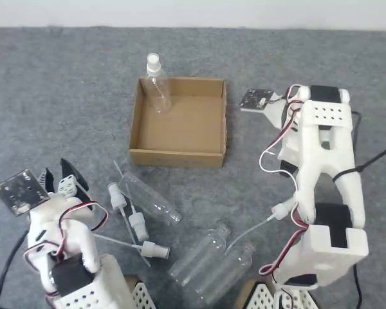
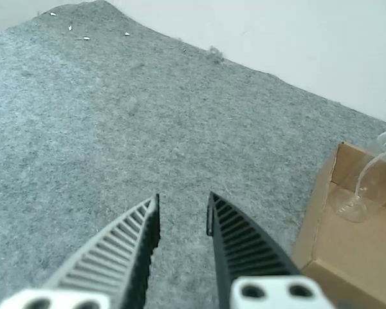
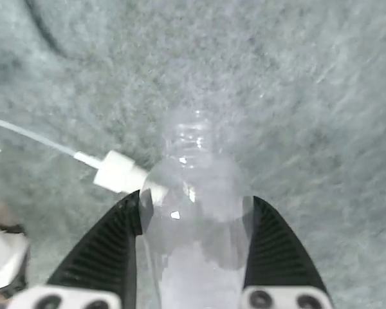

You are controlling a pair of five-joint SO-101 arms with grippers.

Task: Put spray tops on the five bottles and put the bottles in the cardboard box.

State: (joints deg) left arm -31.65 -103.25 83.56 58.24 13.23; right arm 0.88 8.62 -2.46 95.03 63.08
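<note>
- Gripping the uncapped bottle (image 3: 193,225) at its shoulders, the right gripper (image 3: 197,199) has a jaw against each side. The bottle's long axis runs straight out from the wrist, with the open neck at the far end over the grey surface (image 3: 321,77).
- A spray top (image 3: 119,172) lies just beside that bottle's shoulder. Its head is close to the neck and its dip tube trails off roughly across the bottle's axis. The next move likely turns on this: top and neck are near each other but not lined up.
- Seen from above, that top sits off the front right corner of the cardboard box (image 1: 177,156), on the side facing the arm bases and close under the right arm.
- The left gripper (image 2: 183,199) is released, its jaws apart with nothing between them. It sits off the box's front left corner, aimed past the box's left wall. It is the free gripper, but it is well apart from the top.
- In front of the box, between the left gripper and the top, lie a loose bottle (image 1: 151,199), three spray tops (image 1: 138,225) with long tubes, and two more bottles (image 1: 209,250) side by side. I judge that a straight reach across would have to clear them.
- A capped bottle (image 1: 157,87) stands in the box's back left corner.
</note>
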